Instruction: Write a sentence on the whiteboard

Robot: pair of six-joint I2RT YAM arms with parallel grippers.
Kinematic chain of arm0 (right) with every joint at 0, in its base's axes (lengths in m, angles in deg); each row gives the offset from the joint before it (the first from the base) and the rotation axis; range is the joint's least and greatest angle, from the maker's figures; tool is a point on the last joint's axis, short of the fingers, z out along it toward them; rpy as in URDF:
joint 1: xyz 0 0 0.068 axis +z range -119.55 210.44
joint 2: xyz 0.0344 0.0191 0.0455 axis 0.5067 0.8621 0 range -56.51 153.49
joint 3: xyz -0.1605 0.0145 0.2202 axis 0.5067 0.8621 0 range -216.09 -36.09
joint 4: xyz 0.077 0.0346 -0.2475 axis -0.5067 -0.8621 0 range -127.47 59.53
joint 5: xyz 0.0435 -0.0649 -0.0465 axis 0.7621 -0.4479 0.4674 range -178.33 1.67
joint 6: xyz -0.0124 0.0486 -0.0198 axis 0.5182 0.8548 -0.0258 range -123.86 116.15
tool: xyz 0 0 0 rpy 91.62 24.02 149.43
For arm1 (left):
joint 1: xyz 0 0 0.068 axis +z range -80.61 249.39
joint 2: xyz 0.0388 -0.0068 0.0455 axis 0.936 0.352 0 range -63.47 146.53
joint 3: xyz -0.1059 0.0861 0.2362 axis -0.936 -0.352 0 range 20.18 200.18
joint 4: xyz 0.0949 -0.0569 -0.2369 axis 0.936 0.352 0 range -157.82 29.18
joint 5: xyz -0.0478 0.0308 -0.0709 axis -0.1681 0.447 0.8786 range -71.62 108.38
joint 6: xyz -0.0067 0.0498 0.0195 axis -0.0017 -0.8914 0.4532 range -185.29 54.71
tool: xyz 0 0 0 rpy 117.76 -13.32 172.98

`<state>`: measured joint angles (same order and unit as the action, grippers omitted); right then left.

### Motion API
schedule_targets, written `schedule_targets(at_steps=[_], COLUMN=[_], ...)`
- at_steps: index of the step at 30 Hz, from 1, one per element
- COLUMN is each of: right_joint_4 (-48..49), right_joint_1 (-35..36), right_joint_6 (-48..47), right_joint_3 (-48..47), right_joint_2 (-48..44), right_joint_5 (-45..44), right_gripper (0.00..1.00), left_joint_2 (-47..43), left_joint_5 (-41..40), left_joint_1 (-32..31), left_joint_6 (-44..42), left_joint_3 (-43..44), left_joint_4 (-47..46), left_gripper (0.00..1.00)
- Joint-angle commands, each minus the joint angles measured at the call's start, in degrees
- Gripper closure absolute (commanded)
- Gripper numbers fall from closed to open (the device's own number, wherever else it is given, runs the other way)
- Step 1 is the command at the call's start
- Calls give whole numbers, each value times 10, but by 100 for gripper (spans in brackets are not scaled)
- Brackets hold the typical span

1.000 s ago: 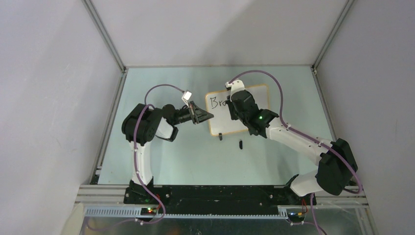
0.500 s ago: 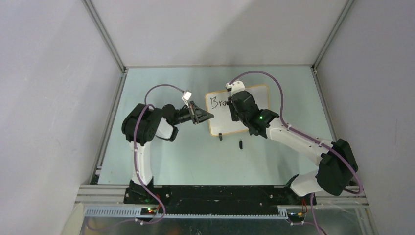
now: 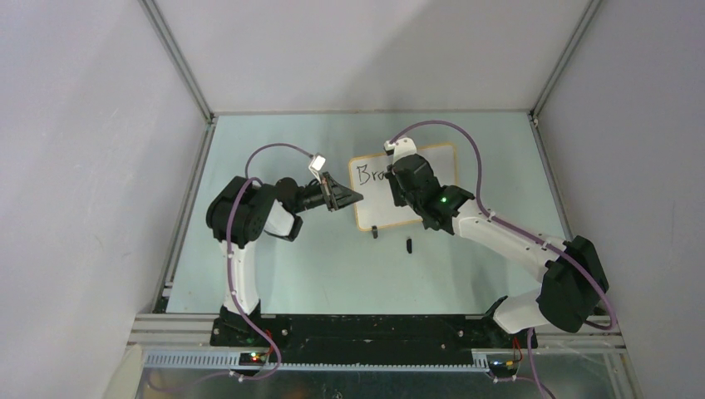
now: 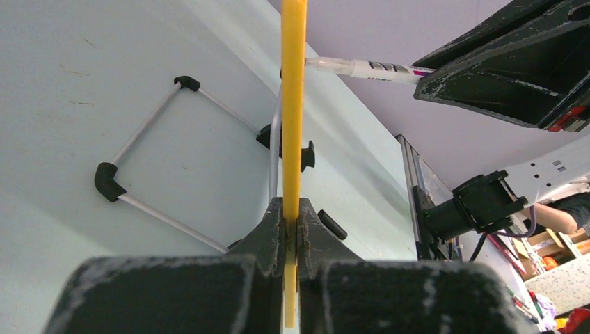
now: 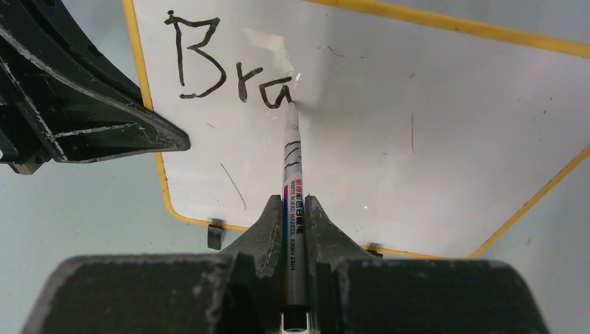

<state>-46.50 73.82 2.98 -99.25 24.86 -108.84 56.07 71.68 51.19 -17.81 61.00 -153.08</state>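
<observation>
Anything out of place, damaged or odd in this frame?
Nothing serious. The whiteboard carries a few thin stray strokes away from the lettering, and a small black piece, possibly a marker cap, lies loose on the table by its near edge.

Before me the whiteboard (image 5: 417, 125) was white and yellow-framed; the sentence (image 5: 229, 66) read only "Bra", black, upper left.

Left wrist view. The whiteboard (image 4: 293, 104), seen edge-on as a yellow strip, is clamped between the closed jaws of the left gripper (image 4: 292, 216) and extends straight ahead. Ahead and to the right, a marker (image 4: 369, 68) is held by the right gripper (image 4: 445, 76), tip against the board. Ahead-left, a wire stand (image 4: 146, 129) is seen.
</observation>
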Motion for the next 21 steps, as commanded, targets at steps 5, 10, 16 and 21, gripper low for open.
schedule_targets(at_steps=[5, 10, 16, 21], right_joint_4=[5, 15, 19, 25], right_joint_1=[-6, -5, -4, -5], right_joint_6=[0, -4, -5, -5], right_joint_3=[-3, -3, -3, 2], right_joint_2=[-17, -32, -48, -53], right_joint_5=[4, 15, 12, 1], right_gripper=[100, 100, 100, 100], left_joint_2=[-22, -23, -16, -12], left_joint_5=[23, 17, 23, 25], left_joint_1=[-8, -6, -5, -4], left_joint_6=[-13, -11, -4, -2], left_joint_3=[-9, -14, -5, -1], left_joint_4=[-25, -25, -24, -25], left_gripper=[100, 100, 100, 100])
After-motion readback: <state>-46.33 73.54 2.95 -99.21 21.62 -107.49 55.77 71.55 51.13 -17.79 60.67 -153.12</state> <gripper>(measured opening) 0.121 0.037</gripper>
